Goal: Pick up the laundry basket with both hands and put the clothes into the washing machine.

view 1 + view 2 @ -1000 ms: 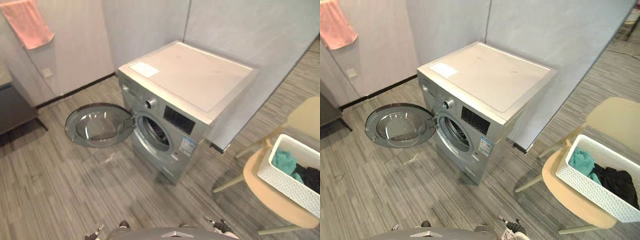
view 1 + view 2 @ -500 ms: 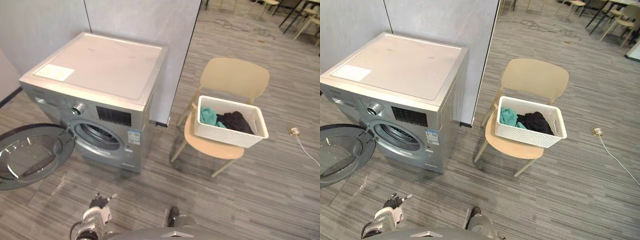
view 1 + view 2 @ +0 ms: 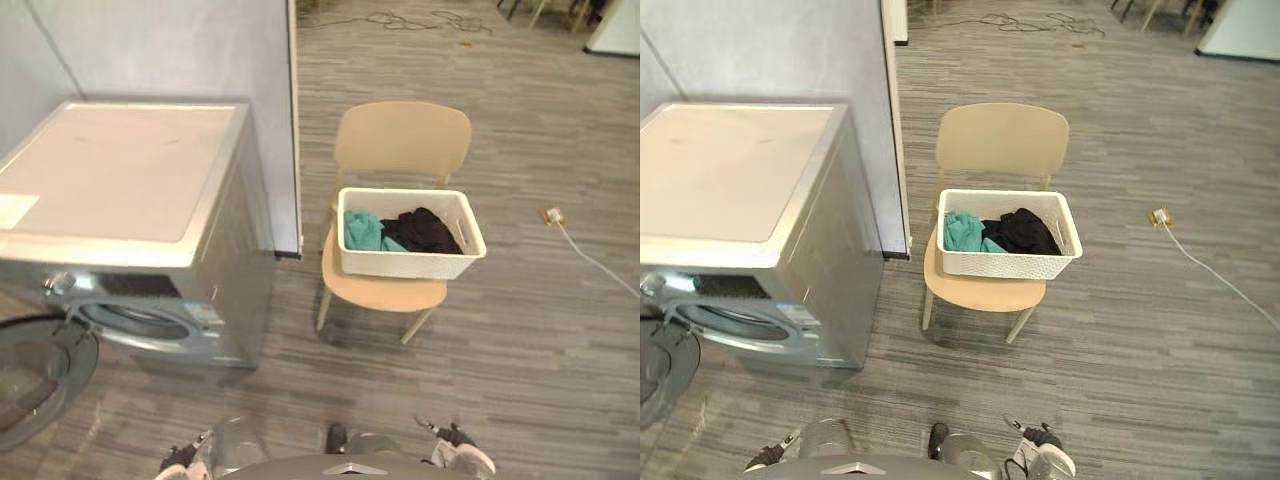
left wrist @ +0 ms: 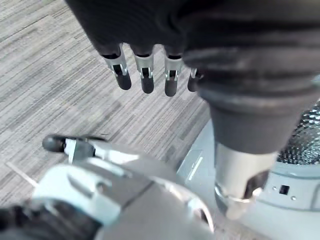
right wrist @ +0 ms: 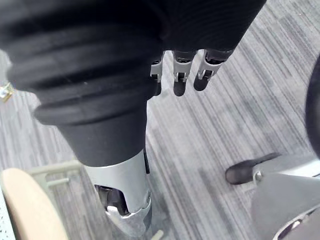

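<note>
Both hands are idle on my end. The left robot hand [image 4: 146,75] hangs low by the robot's side with its fingers loose and roughly straight, nothing in them, just grey floor [image 3: 520,330] underneath and a bit of the washing machine [image 3: 110,170] front past it. Same story for the right robot hand [image 5: 180,75]: fingers relaxed, empty, over the floor on the other side.

Further out, the white laundry basket [image 3: 405,265] sits on the seat of a tan chair [image 3: 400,140], well apart from both hands. The clothes are inside it: a teal piece [image 3: 362,230] toward the washer side and a black piece [image 3: 425,230] beside it, the two touching.

The chair stands just to the right of the washing machine, with the end of a grey partition wall [image 3: 170,50] between them. The washer's round door [image 3: 30,370] is swung open at the lower left. Off to the right, a white cable [image 3: 590,255] with a plug lies on the floor.
</note>
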Controlling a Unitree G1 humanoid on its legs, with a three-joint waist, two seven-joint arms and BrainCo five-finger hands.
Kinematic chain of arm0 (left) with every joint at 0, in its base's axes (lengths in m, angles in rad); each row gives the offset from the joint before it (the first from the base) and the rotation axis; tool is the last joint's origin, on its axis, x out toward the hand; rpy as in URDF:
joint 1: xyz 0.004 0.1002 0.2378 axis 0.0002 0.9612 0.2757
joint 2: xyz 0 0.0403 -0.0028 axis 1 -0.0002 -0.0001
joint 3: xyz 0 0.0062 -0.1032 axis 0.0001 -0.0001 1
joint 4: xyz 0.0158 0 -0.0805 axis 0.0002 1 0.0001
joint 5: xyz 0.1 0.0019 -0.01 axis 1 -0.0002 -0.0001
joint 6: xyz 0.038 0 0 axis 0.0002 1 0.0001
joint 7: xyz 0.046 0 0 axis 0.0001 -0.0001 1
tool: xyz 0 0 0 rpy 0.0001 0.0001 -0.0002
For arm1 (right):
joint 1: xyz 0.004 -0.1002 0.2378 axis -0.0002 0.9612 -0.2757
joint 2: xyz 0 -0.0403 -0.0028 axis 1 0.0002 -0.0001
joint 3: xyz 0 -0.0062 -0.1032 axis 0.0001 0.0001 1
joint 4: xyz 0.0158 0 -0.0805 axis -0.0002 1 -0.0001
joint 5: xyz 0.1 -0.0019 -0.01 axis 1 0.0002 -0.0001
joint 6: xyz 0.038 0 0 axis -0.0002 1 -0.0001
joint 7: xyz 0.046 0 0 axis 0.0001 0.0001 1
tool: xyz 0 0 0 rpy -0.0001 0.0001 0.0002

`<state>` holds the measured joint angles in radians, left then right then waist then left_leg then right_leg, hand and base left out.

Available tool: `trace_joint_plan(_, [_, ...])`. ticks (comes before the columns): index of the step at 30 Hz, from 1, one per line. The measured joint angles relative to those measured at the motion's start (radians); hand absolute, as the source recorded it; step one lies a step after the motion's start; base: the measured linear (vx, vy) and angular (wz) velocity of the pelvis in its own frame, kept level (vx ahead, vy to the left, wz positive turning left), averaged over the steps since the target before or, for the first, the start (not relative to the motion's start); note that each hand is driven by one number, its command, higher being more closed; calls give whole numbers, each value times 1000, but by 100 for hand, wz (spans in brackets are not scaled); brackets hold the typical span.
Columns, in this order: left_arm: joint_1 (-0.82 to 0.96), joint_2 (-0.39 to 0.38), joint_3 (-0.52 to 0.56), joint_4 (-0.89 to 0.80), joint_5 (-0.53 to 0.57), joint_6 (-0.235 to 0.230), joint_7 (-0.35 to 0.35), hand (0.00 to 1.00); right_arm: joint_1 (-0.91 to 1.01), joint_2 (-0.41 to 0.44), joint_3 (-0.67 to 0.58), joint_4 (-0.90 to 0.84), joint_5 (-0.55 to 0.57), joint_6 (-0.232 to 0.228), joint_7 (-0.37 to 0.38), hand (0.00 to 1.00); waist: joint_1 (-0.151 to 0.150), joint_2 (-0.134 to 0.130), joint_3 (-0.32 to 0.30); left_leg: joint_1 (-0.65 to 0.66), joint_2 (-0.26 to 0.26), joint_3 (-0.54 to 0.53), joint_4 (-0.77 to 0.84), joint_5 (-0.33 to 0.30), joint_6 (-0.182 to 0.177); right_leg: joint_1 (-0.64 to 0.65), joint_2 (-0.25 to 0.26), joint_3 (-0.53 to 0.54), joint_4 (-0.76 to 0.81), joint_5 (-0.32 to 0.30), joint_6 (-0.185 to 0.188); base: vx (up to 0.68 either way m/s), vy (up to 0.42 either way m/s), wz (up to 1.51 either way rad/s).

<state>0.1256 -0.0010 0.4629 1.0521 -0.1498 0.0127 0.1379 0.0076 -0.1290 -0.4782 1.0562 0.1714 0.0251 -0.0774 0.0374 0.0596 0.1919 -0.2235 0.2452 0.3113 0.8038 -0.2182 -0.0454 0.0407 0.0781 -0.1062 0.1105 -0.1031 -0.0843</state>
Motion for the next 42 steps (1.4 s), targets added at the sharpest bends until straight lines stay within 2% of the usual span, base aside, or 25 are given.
trace_joint_plan(1, [2, -4, 0, -8, -2, 0, 0, 0, -3, 0, 6, -14, -1, 1, 1, 0, 3, 2, 2, -20, -39, -23, -47, -10, -5, 0, 4, 10, -5, -1, -2, 248, -9, -57])
trace_joint_plan(3, [3, -26, 0, -22, -2, -1, 0, 0, -31, 7, 2, -22, -6, 1, 2, 0, 32, 13, 1, -35, -190, -167, -364, 23, -31, 3, 17, 57, -27, 9, 21, 183, 38, -76])
trace_joint_plan(4, [5, -35, 4, -16, -2, 0, -1, 0, -41, 7, 2, -22, -13, 0, 2, 0, 53, 24, 0, -23, -224, -225, -463, 81, -10, 6, 31, 93, -30, 4, 27, 236, 93, -126])
trace_joint_plan(5, [12, -42, 10, -10, 0, 2, 0, 0, -52, 18, 7, -23, -21, 0, 4, 0, 76, 23, -4, 16, -259, -290, -487, 144, 37, 18, 35, 145, -17, -14, 40, 267, 101, -125])
trace_joint_plan(6, [20, -47, 19, -13, 6, 4, 0, 0, -51, 37, 9, -48, -22, 0, 4, 0, 77, 19, -12, 43, -267, -278, -502, 137, 90, 18, 30, 173, 27, -45, 48, 311, 85, -105])
trace_joint_plan(7, [30, -46, 28, -15, 7, 3, 1, 0, -47, 56, 10, -65, -22, -2, 5, 0, 73, -1, -16, 62, -269, -245, -514, 127, 96, -1, 17, 183, 95, -83, 64, 319, 48, -72])
trace_joint_plan(9, [18, -28, 24, -19, 8, 3, 0, 0, -41, 87, 29, -84, -22, -2, 8, 0, 75, -36, -27, 102, -273, -192, -545, 96, 91, -100, -5, 163, 327, -144, 135, 296, 47, -75])
trace_joint_plan(11, [8, -7, -2, -23, 8, 4, 0, 0, -21, 114, 58, -101, -24, -5, 12, 0, 74, -63, -37, 160, -273, -146, -569, 77, 96, -252, -36, 125, 702, -117, 311, 303, 21, -75])
trace_joint_plan(12, [-16, -5, -4, -38, 8, 4, 1, 0, -2, 121, 66, -102, -35, -2, 13, 0, 65, -67, -35, 200, -270, -148, -564, 63, 101, -293, -61, 99, 868, -100, 335, 284, -37, -19])
trace_joint_plan(15, [-40, -8, 11, -40, -5, 41, 33, 0, 63, 111, 32, -129, -63, 1, 13, 0, 43, -68, -30, 265, -265, -207, -566, 58, 101, -339, -158, 50, 1007, -123, 293, 245, -114, 35])
trace_joint_plan(16, [-35, -7, 8, -49, -3, 40, 30, 0, 81, 111, -7, -133, -61, 1, 13, 0, 42, -74, -31, 280, -256, -233, -564, 57, 99, -346, -221, 32, 985, -134, 262, 263, -219, 75])
trace_joint_plan(17, [-40, -13, 7, -64, -3, 37, 27, 0, 93, 109, -49, -132, -62, 5, 11, 0, 44, -68, -31, 281, -242, -253, -558, 45, 79, -351, -290, 28, 922, -133, 220, 252, -235, 77])
trace_joint_plan(20, [-75, -18, -2, -92, -3, 8, 4, 0, 98, 116, -115, -113, -61, 19, 10, 0, 39, -63, -30, 279, -183, -311, -521, -5, 16, -319, -377, 96, 623, -89, 172, 162, -304, 60])
trace_joint_plan(22, [-74, -15, -8, -99, -2, -5, -3, 0, 103, 129, -118, -88, -60, 26, 10, 0, 30, -85, -46, 276, -154, -339, -505, -29, -24, -262, -367, 173, 459, -17, 207, 78, -376, 44])
trace_joint_plan(23, [-73, -6, -33, -98, -1, -16, -11, 0, 108, 150, -120, -75, -59, 27, 10, 0, 19, -117, -64, 278, -139, -357, -506, -54, -68, -227, -371, 171, 395, 80, 260, 71, -741, 46])
trace_joint_plan(24, [-70, -12, -33, -87, 7, -16, -17, 0, 116, 149, -125, -50, -58, 29, 10, 0, 20, -122, -86, 283, -104, -370, -508, -65, -111, -188, -360, 121, 355, -38, 325, 63, -775, 29])
trace_joint_plan(25, [-69, -15, -33, -86, 8, -17, -17, 0, 115, 146, -122, -50, -58, 29, 10, 0, 21, -118, -90, 282, -93, -371, -511, -65, -118, -179, -351, 108, 344, -60, 324, 48, -739, 3])
trace_joint_plan(26, [-74, -38, -33, -58, 9, -17, -17, 0, 97, 122, -109, -54, -57, 27, 10, 0, 15, -81, -98, 276, -39, -393, -523, -57, -143, -174, -307, 61, 329, -97, 301, 14, -426, 9])
trace_joint_plan(27, [-73, -50, -31, -45, 7, -17, -19, 0, 96, 100, -100, -59, -57, 24, 10, 0, 9, -52, -100, 281, -15, -406, -550, -19, -142, -175, -281, 42, 338, -110, 280, 18, -474, 28])
trace_joint_plan(29, [-59, -54, -27, -16, -7, -19, -18, 0, 92, 65, -31, -66, -57, 27, 10, 0, 4, -34, -105, 274, -2, -429, -579, 98, -144, -172, -265, 13, 344, -124, 252, 44, -423, 38])
trace_joint_plan(33, [-27, -37, 13, -10, -46, -18, -12, 0, 89, 60, 117, -292, -49, 16, 11, 0, 1, -32, -105, 223, 46, -405, -558, 217, -123, -149, -212, -27, 284, -95, 199, 9, -285, 18])
trace_joint_plan(36, [-28, -23, 6, -9, -44, -14, -9, 0, 120, 64, 163, -579, 24, -21, 20, 0, -7, -42, -99, 201, 53, -237, -581, 265, -85, -140, -217, -66, 222, -64, 187, -82, -120, 28])
trace_joint_plan(38, [-26, -19, -11, -9, -39, -12, -1, 0, 149, 62, 165, -726, 61, -47, 34, 0, -13, -41, -99, 190, -4, -138, -618, 213, -104, -106, -231, -97, 126, -5, 198, -17, 98, 42])
trace_joint_plan(40, [-27, -16, -49, -12, -22, -13, 6, 0, 187, 66, 168, -820, 75, -67, 33, 0, -26, -35, -103, 211, -28, -91, -736, 223, -102, -90, -233, -141, 60, 31, 215, -36, 145, 63])
trace_joint_plan(42, [-43, -1, -82, -18, -17, -15, 15, 0, 183, 87, 198, -885, 82, -86, 24, 0, -22, -59, -87, 203, -63, -101, -789, 256, -83, -74, -247, -154, -12, 80, 219, -36, 150, 36])
